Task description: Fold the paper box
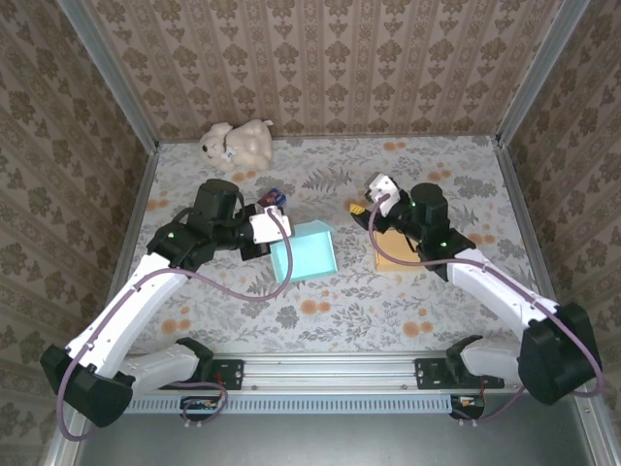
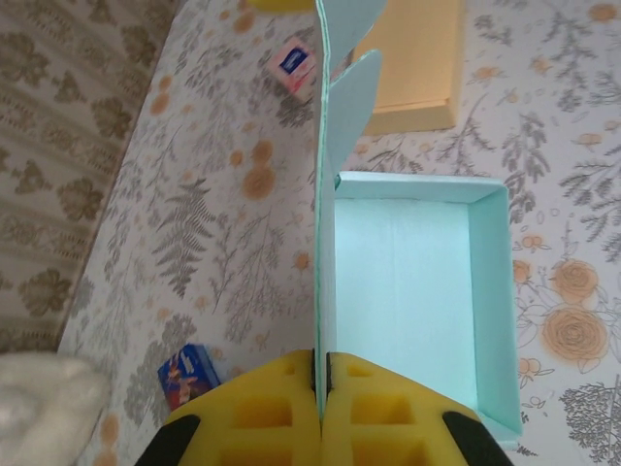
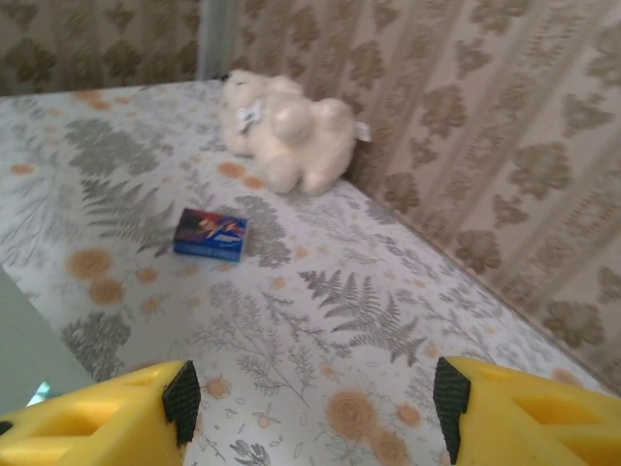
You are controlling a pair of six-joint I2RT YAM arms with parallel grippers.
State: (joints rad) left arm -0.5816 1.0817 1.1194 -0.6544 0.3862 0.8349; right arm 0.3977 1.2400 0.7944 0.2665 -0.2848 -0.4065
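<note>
— Floral-patterned table (image 1: pixel 388 301): where is the pale turquoise paper box (image 1: pixel 304 250) placed?
— At its middle, between the arms. Its upright flap (image 2: pixel 347 107) is pinched by the left gripper (image 2: pixel 322 393), clamped tight.
— And the right gripper (image 3: pixel 315 398)?
— Fingers are held apart, empty. Thin card is judged light and easily creased, so flaps are best gripped near their fold lines

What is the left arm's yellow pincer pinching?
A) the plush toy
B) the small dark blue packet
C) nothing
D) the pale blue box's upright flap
D: the left pincer is shut on the thin upright flap of the pale blue box.
</note>
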